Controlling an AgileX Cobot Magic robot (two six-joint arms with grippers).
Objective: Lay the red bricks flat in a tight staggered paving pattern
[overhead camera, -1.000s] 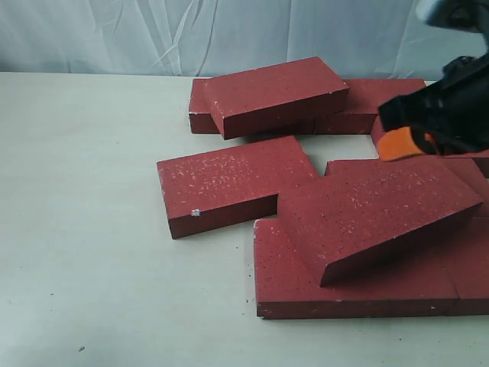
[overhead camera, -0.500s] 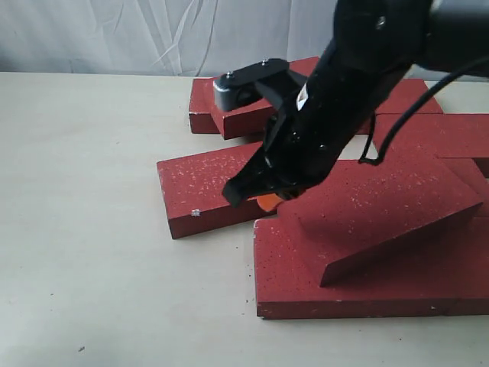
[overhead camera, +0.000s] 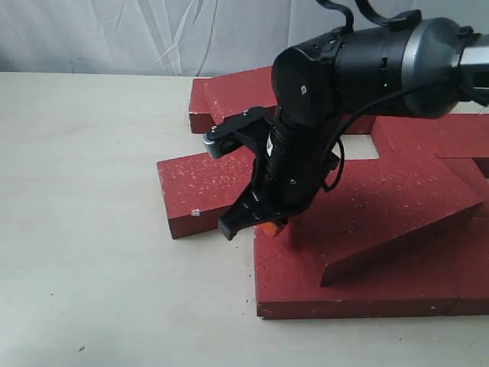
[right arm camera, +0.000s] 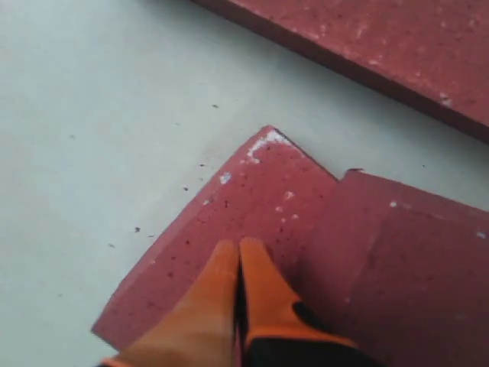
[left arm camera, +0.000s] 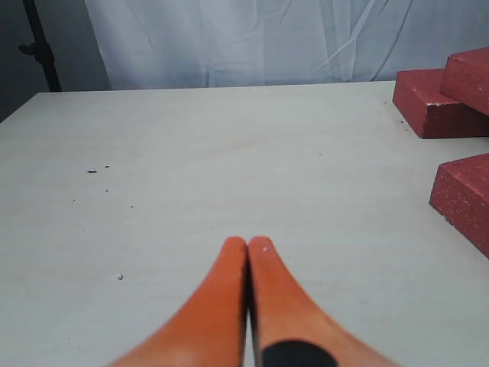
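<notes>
Several red bricks lie in a loose cluster. One lies flat at the left (overhead camera: 205, 187), and a larger flat run (overhead camera: 306, 287) sits at the front. A tilted brick (overhead camera: 397, 202) leans across that run, and more bricks (overhead camera: 221, 95) are stacked at the back. My right gripper (overhead camera: 269, 227) (right arm camera: 238, 248) is shut on nothing. Its orange tips are low over the far-left corner of the front flat brick (right arm camera: 260, 191), beside the tilted brick (right arm camera: 412, 267). My left gripper (left arm camera: 248, 245) is shut and empty over bare table, with three bricks (left arm camera: 435, 107) (left arm camera: 466, 199) off to one side.
The pale table (overhead camera: 92, 229) stretches left and in front of the bricks, with a few dark crumbs on it. A white curtain (overhead camera: 153, 34) hangs behind. The right arm's black body (overhead camera: 344, 76) covers the middle bricks.
The right arm has swung in from the right edge across the bricks and dropped, tips now at the front brick's left corner. The bricks have not shifted.
</notes>
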